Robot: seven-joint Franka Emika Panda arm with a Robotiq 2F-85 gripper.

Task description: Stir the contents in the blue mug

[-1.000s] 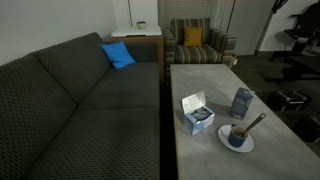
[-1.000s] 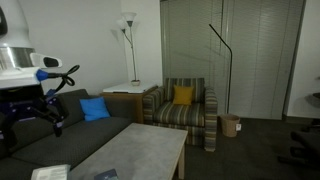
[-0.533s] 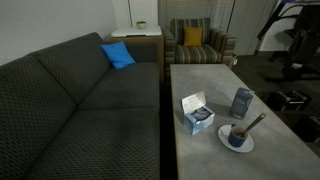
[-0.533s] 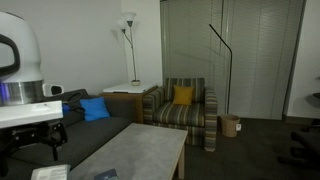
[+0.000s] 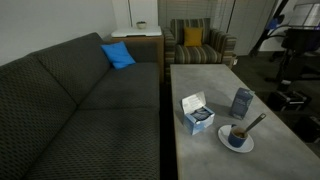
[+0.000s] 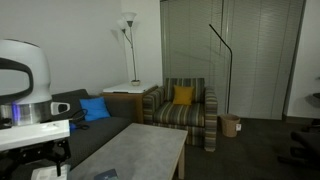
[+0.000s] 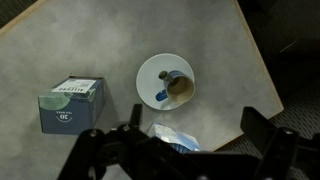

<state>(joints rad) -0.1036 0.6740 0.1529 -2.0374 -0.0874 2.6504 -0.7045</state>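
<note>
The blue mug [image 5: 237, 134] stands on a white saucer [image 5: 247, 145] near the front right of the grey table [image 5: 210, 85], with a thin stirrer [image 5: 255, 123] leaning out of it. In the wrist view the mug [image 7: 177, 88] holds a brown drink and sits on the saucer [image 7: 150, 72], well below the camera. My gripper [image 7: 198, 125] is open and empty, high above the table. Its dark fingers [image 7: 262, 130] stand wide apart. The arm [image 6: 30, 95] shows large at the left of an exterior view.
A small white and blue box [image 7: 72, 104] and a blue packet [image 7: 176, 136] lie next to the saucer; both also show in an exterior view, the box [image 5: 196, 112] and the packet [image 5: 241, 102]. A dark couch [image 5: 80, 100] runs along the table. A striped armchair [image 6: 185, 110] stands behind it.
The arm has swung in and lower over the table end; it now fills more of the left of an exterior view. The things on the table have not moved.
</note>
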